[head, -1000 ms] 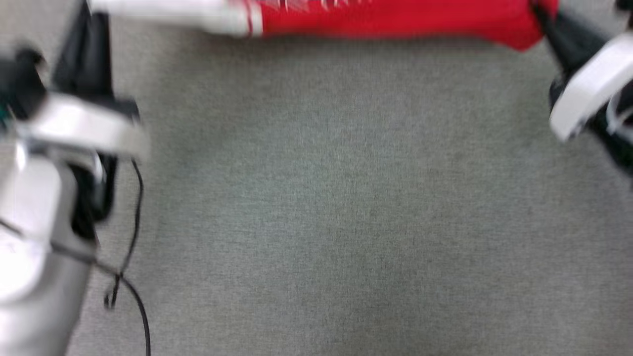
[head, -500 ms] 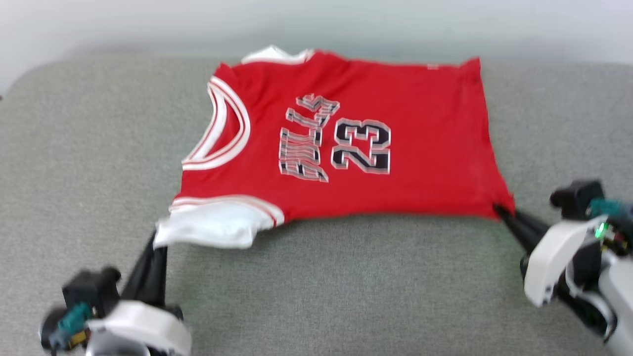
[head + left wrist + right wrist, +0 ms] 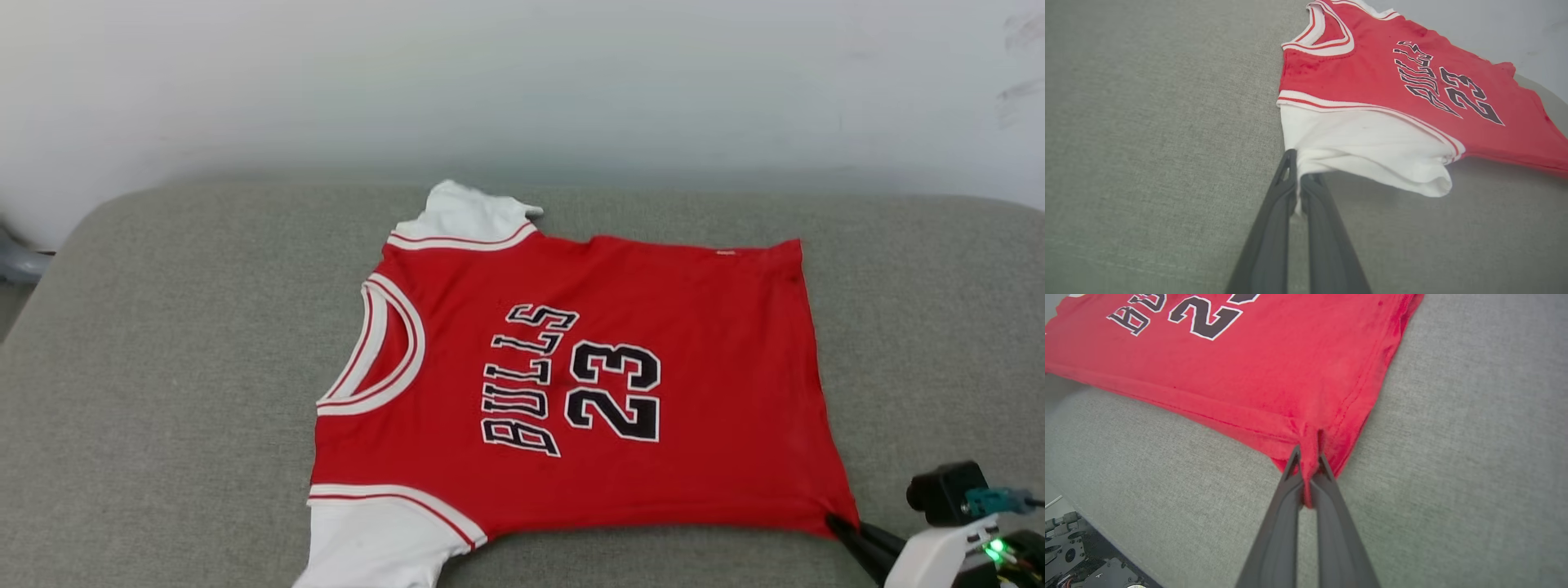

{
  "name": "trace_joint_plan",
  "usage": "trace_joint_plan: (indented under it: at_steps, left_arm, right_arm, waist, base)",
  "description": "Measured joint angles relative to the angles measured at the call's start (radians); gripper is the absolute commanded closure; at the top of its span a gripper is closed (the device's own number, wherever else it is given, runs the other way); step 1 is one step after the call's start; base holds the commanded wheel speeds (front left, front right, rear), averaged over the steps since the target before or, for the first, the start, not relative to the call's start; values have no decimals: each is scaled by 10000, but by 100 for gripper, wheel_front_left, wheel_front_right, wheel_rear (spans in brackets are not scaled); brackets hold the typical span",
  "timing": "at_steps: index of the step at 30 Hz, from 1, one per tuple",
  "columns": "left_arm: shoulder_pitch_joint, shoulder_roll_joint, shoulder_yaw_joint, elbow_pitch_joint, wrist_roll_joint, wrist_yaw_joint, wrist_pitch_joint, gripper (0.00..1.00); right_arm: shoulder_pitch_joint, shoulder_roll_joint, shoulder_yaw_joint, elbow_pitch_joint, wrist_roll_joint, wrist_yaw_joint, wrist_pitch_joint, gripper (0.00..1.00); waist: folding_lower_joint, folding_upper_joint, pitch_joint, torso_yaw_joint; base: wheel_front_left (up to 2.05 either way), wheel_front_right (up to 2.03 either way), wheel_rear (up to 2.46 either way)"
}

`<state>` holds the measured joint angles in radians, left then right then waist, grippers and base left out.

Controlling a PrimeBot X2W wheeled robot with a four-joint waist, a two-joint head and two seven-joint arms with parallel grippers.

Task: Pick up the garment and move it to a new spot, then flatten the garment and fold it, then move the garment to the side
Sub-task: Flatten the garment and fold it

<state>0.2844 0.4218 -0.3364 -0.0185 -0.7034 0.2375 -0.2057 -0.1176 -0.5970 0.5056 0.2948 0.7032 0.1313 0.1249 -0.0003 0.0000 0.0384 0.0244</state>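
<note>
Head view, cushion [image 3: 163,367]: grey fabric with rounded corners, carrying everything; a pale wall [image 3: 490,82] rises behind it.
Shirt [image 3: 702,343]: red, spread face up across the middle of the cushion, collar toward the robot's left, hem toward its right, black lettering and 23 showing.
Near sleeve [image 3: 1372,143]: white, its edge drawn up a little off the cushion.
Right tool [image 3: 1308,461]: clamped narrow on the shirt's near hem corner, red cloth bunched between the fingers.
Left tool [image 3: 1299,171]: pinched narrow on the near sleeve's edge.
</note>
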Motion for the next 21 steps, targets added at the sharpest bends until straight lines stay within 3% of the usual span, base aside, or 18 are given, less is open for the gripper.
trace_joint_plan:
  at_steps: [10,21]
  left_arm:
    - [937,-73,-230,-144,-293,-86,121,100]
    - [-770,750,-374,-132,403,-531,558,100]
  right_arm:
    - [1405,-121,-642,-696,113,0,441,100]
    - [1184,194,-1174,-1181,-29,0,709,100]
  waist:
    - [2,0,-464,208]
    - [3,0,-432,203]
  base:
    - [0,0,0]
    - [0,0,0]
